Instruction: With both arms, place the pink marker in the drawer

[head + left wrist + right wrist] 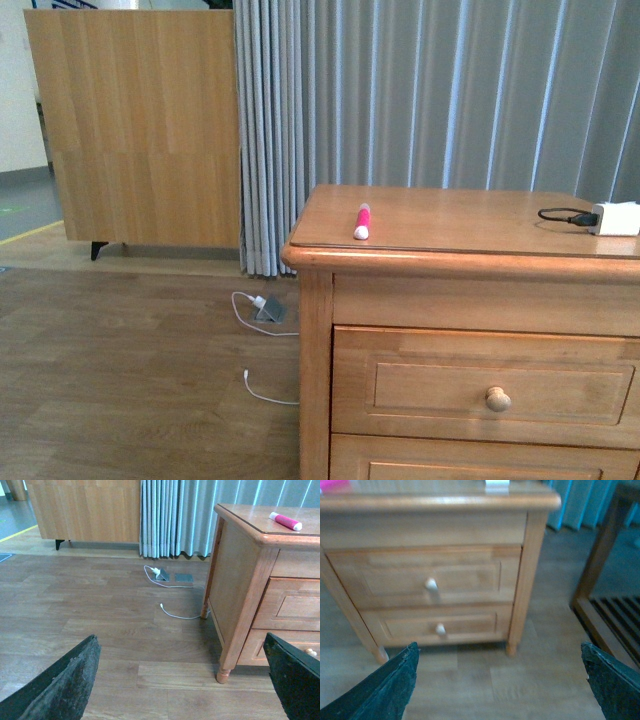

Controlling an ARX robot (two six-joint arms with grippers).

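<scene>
Left gripper [180, 637] and right gripper [500, 645] both hang spread wide and empty, short of the cabinet [315, 380]. Our marker [362, 221] lies on the cabinet top, near its front left corner; the drawer [430, 385] is shut. We judge nothing begun: next, one gripper must take the knob [498, 399] and pull.

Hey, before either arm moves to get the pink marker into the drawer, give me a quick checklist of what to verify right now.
1. The pink marker lies free on the cabinet top: ok.
2. The upper drawer is open to receive it: not ok, it is shut.
3. The drawer knob is unobstructed: ok.
4. The left gripper is empty, jaws apart: ok.
5. The right gripper is empty, jaws apart: ok.
6. The white charger lies apart from the marker: ok.
</scene>
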